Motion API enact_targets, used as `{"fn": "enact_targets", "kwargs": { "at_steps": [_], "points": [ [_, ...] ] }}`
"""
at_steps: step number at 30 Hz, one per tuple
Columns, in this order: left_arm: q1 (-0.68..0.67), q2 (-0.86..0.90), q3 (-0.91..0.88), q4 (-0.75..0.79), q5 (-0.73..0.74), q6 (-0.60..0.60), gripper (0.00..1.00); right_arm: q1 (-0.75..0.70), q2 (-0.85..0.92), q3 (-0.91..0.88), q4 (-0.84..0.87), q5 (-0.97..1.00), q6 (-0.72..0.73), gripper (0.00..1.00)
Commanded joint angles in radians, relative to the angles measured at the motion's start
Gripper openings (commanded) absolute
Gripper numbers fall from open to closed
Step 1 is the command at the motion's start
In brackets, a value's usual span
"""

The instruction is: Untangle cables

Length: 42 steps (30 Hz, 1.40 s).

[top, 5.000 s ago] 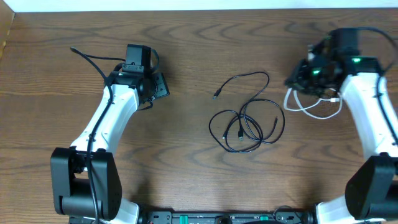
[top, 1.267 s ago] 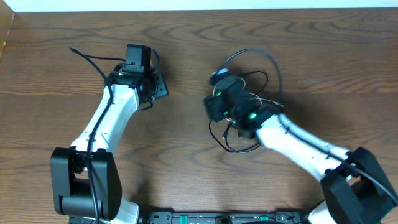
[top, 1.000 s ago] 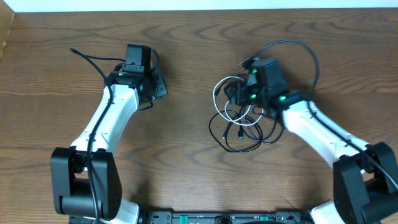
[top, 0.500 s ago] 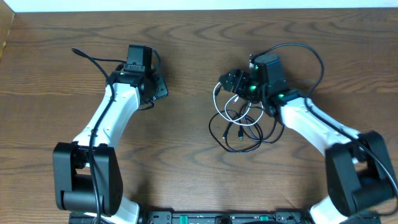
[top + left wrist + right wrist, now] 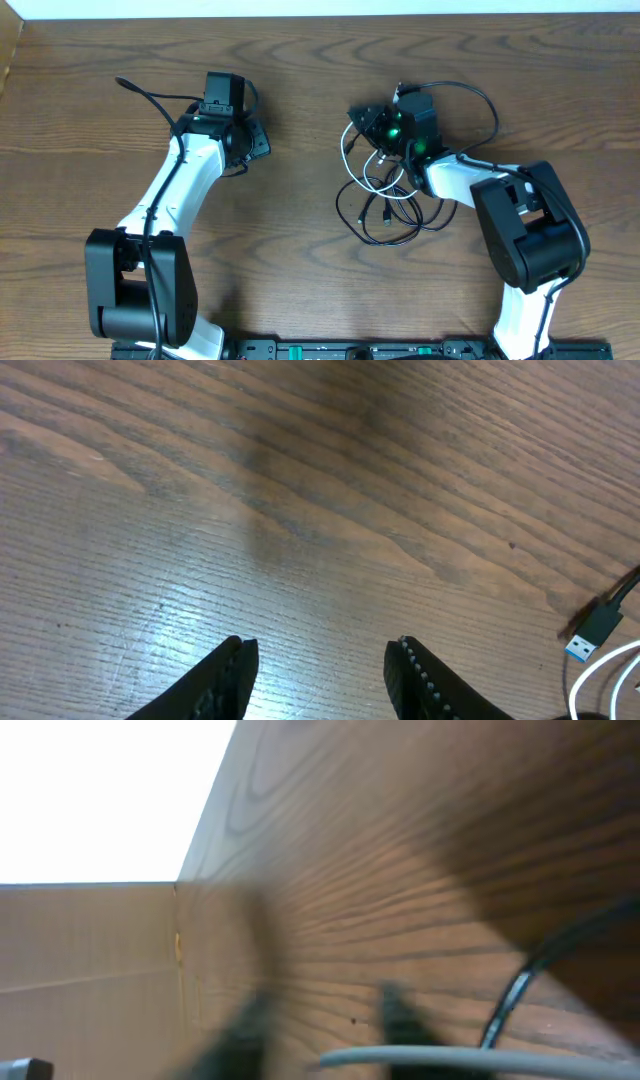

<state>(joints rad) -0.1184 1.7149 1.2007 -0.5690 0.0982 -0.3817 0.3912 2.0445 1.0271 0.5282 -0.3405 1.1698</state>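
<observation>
If hoisted now, the white cable could come up and leave the black cable's [image 5: 385, 241] mid-table loops on the table; cannot tell, through blur, whether right gripper pinches the white cable [image 5: 346, 150] or it hangs slack; beyond, no help from left gripper [image 5: 320, 652], splayed and empty, well apart.

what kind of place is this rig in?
Probably a robotics lab bench, not a home: a bare wood-grain table, a left arm and right arm based at its near edge, and a loose black cable and white cable as props.
</observation>
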Motion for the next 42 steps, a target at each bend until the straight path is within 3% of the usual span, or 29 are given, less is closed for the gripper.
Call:
{"fn": "enact_targets", "kwargs": {
  "at_steps": [1,9,14,22,30,42],
  "points": [
    [0.004,0.010,-0.009,0.002,-0.013,0.001,0.47,0.003,0.013,0.007,0.005,-0.048,-0.019,0.01],
    [0.004,0.010,-0.009,0.002,-0.013,0.001,0.47,0.002,-0.017,0.007,0.087,-0.261,-0.227,0.01],
    [0.004,0.010,-0.009,0.002,-0.013,0.001,0.48,0.005,-0.150,0.008,0.041,-0.295,-0.365,0.01],
    [0.004,0.010,-0.009,0.002,-0.013,0.001,0.48,-0.006,-0.503,0.008,-0.313,-0.172,-0.644,0.01],
    [0.004,0.010,-0.009,0.002,-0.013,0.001,0.48,-0.128,-0.791,0.021,-0.609,-0.106,-0.678,0.01],
    [0.004,0.010,-0.009,0.002,-0.013,0.002,0.48,-0.450,-0.875,0.302,-1.011,-0.105,-0.780,0.01]
  ]
}}
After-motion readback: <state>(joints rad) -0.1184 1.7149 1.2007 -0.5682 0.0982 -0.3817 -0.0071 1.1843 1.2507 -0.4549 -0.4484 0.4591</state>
